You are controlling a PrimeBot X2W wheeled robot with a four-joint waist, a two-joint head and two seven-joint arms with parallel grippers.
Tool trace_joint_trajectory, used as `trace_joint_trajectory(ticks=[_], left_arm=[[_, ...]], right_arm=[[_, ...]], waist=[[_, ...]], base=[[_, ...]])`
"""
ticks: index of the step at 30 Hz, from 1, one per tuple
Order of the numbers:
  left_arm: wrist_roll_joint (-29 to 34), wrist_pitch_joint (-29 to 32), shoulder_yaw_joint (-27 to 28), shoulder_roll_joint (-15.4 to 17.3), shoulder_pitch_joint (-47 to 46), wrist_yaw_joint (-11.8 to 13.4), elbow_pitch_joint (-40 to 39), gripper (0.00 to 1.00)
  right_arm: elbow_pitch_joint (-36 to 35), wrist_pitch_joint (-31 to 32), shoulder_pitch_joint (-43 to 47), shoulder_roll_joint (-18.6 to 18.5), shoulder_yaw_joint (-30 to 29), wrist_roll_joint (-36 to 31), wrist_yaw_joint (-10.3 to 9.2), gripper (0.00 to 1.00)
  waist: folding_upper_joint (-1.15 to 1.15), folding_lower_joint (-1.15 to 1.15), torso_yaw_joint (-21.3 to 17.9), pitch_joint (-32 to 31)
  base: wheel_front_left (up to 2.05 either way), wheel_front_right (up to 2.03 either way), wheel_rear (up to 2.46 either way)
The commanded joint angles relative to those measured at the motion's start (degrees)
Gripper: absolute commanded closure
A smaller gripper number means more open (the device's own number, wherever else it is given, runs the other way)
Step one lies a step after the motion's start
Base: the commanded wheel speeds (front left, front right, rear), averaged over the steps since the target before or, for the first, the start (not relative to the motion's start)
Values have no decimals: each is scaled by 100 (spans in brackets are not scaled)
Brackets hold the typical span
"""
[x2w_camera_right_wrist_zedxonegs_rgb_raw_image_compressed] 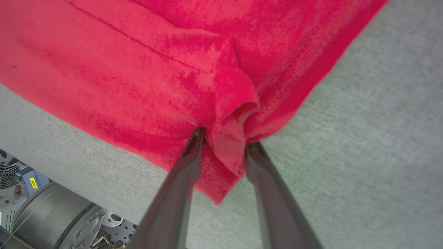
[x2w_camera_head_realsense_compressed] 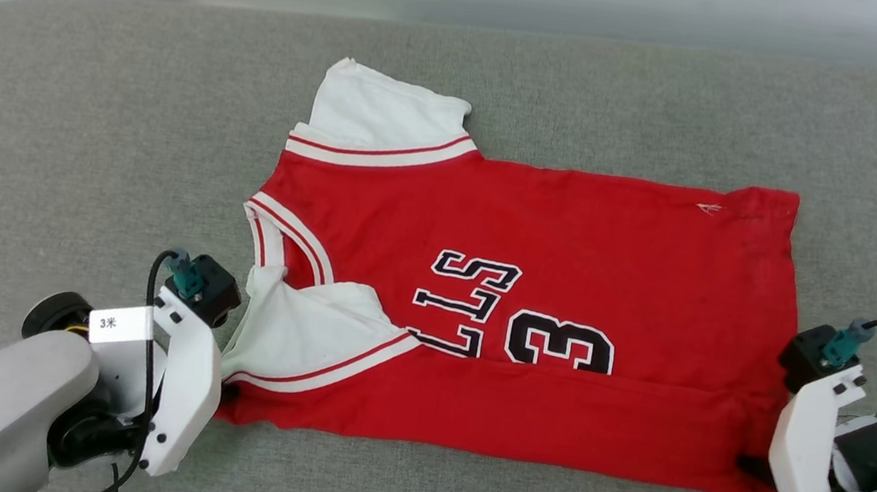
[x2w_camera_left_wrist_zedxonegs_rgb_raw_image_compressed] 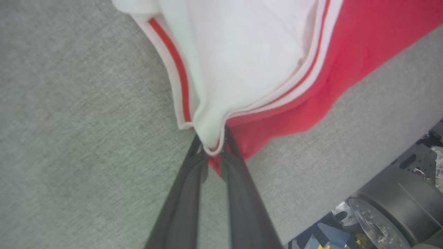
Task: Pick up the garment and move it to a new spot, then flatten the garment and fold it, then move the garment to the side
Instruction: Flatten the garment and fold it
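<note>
Folding is in hand: the garment point(x2w_camera_head_realsense_compressed: 572, 236) lies flat on the grey tabletop point(x2w_camera_head_realsense_compressed: 90, 115), its near edge turned over. The left claw point(x2w_camera_left_wrist_zedxonegs_rgb_raw_image_compressed: 211, 148) pinches the sleeve corner. The right claw point(x2w_camera_right_wrist_zedxonegs_rgb_raw_image_compressed: 225, 145), set wider, seems clamped on bunched hem. Next, both should let go cleanly.

We note: shirt point(x2w_camera_head_realsense_compressed: 572, 228) red, sleeves white with red-white striped trim, black white-outlined lettering; desk point(x2w_camera_head_realsense_compressed: 90, 115) mottled grey.

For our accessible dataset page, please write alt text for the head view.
A red garment with white sleeves lies flat on a grey padded surface, collar to the left, its near edge folded over part of the black lettering. The left gripper and the right gripper meet its two near corners.
</note>
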Motion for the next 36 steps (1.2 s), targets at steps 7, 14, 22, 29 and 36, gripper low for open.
trace_joint_trajectory(ticks=[7, 14, 22, 29, 36], left_arm=[[-206, -96, -77, 219, 295, -8, -195, 100], [-386, -25, -189, 519, 649, 56, -766, 100], [-406, -126, -264, 683, 956, 265, -1122, 100], [-241, -254, -261, 597, 894, 346, -878, 100], [-14, -729, 127, 815, 552, 541, -1022, 0]], right_arm=[[-300, -390, -24, -223, 187, 166, 15, 100], [-692, -475, 222, -766, 202, 326, 15, 100], [-921, -355, 727, -1087, 38, 477, 14, 100], [-629, -471, 913, -771, -109, 353, 14, 67], [-994, -1232, 720, -527, -442, -30, 15, 0]], waist=[[0, 1, -47, -506], [0, 1, -39, -722], [0, 1, -58, -656], [0, 1, -62, -529], [0, 1, -80, -661]], base=[[0, 0, 0], [0, 0, 0], [0, 0, 0], [0, 0, 0], [0, 0, 0]])
